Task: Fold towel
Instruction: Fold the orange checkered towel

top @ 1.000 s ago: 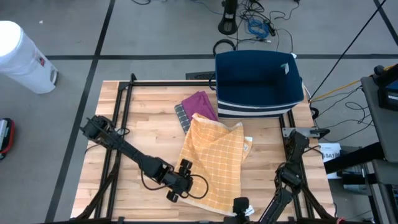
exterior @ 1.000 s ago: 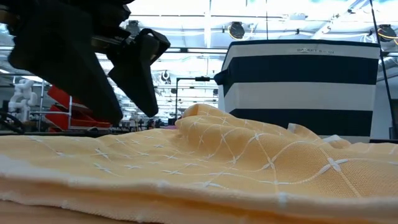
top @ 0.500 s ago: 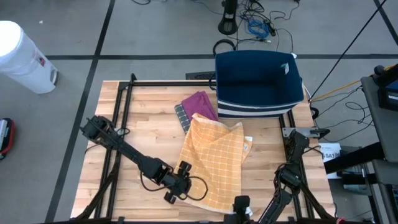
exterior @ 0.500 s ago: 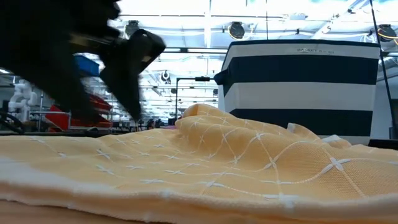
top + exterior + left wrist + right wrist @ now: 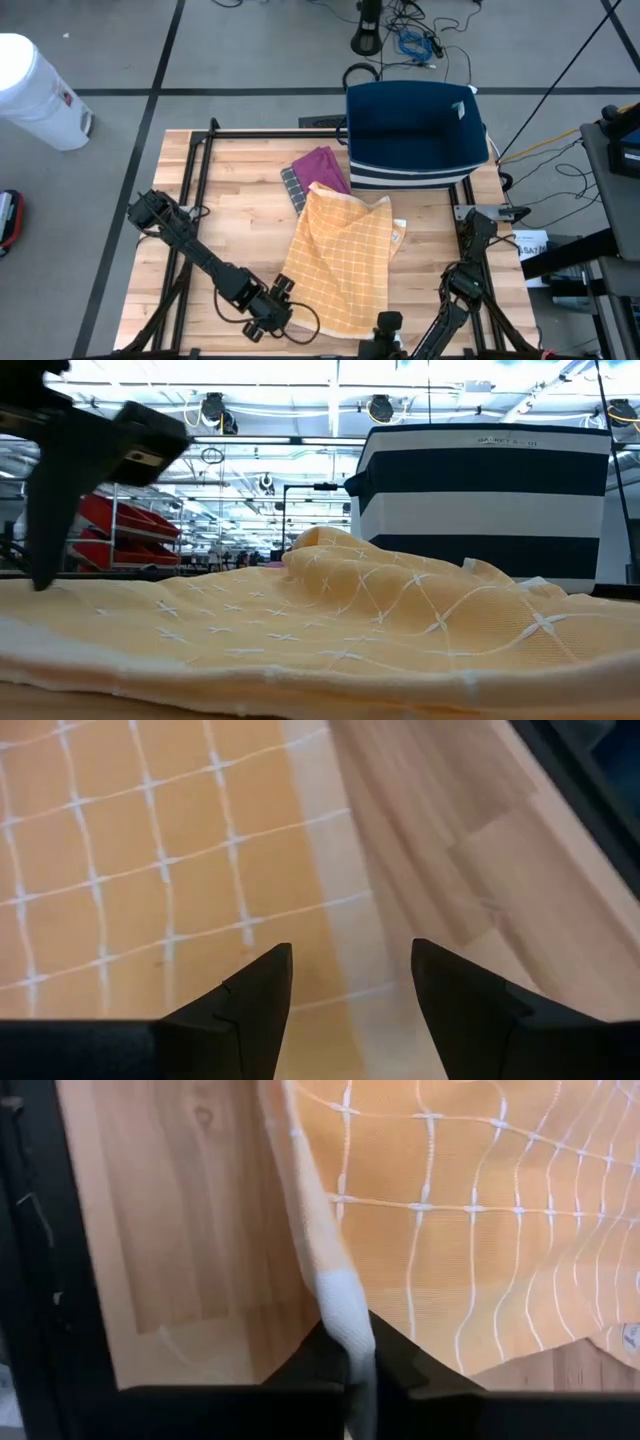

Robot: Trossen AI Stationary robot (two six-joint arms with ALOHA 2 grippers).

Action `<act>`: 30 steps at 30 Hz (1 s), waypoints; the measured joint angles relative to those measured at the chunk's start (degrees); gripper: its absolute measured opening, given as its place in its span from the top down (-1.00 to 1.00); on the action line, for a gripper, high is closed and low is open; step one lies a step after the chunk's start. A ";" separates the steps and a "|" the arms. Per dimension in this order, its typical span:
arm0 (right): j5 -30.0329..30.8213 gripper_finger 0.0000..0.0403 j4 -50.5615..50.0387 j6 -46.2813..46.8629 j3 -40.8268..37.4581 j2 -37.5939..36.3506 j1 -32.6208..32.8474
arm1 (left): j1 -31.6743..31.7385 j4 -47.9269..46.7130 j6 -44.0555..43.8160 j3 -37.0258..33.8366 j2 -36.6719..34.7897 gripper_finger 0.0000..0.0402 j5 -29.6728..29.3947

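— Where's the towel right now?

— Lying rumpled down the middle of the table, orange with a white grid, its far end just short of the striped basket. A purple cloth peeks out beside that end.

— And the grippers?

— Right gripper is pinched tight on the pale hem at the near right corner; the cloth rises between its fingers. Left gripper sits low over the near left corner with fingers spread, hem showing between them, nothing held.

— How will it handle, you reckon?

— Soft and light, I'd say. It'll drape and sag, likely drag along the wood. The two near corners are the sensible places to grab, right on that white border.

— Room to move?

— Bare wood on the left, plenty open. The far side is tighter: the basket and that purple cloth sit close, so a fold carried forward could catch them.
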 joint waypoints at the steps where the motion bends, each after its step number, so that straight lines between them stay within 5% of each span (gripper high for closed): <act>1: 0.02 0.99 -0.15 0.51 0.00 0.00 -0.05 | -0.40 0.00 -0.58 0.00 0.00 -0.06 -0.05; 9: -0.02 1.00 -0.20 1.14 0.00 0.00 -0.71 | -5.19 -1.87 -2.89 0.00 0.00 -0.06 -11.65; 22: -0.15 1.00 -0.23 1.44 0.00 -0.04 -0.75 | -5.26 -0.58 -6.86 0.33 5.71 -0.06 -9.70; 30: -0.55 1.00 -0.02 1.80 0.00 -0.04 -0.73 | -4.44 -1.00 -9.04 0.34 7.09 -0.06 -14.28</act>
